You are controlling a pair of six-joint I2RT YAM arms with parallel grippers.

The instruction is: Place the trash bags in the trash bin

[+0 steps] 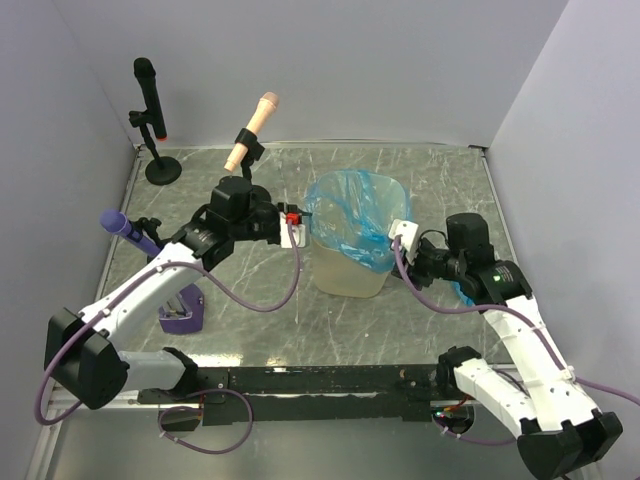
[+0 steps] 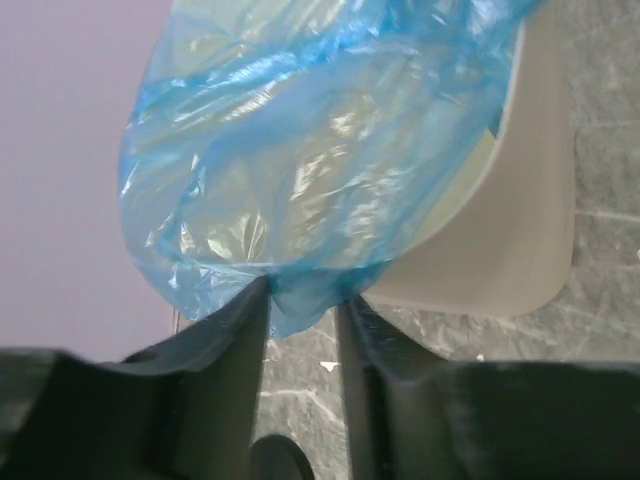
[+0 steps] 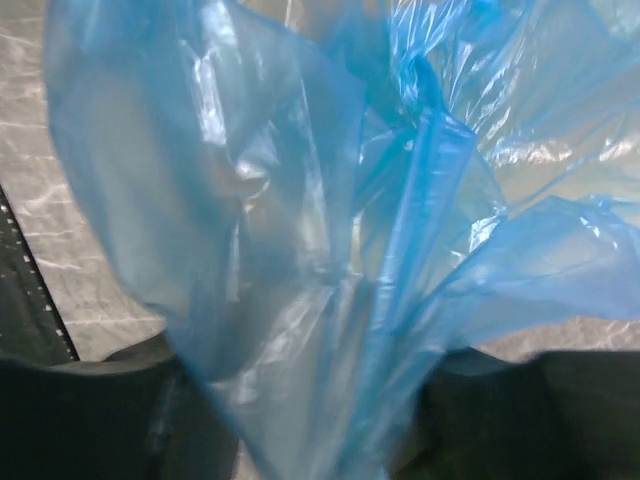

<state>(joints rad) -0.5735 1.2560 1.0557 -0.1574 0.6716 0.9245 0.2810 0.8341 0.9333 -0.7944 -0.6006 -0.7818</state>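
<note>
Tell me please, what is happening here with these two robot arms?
Two arms are fitting a translucent blue plastic trash bag into a cream-beige plastic trash bin. The left gripper pinches the bag's edge beside the bin's left rim. The right gripper, at the right rim, has film between its jaws; a firm grip is unclear. The bag's mouth is not yet folded down over the rim.
</note>
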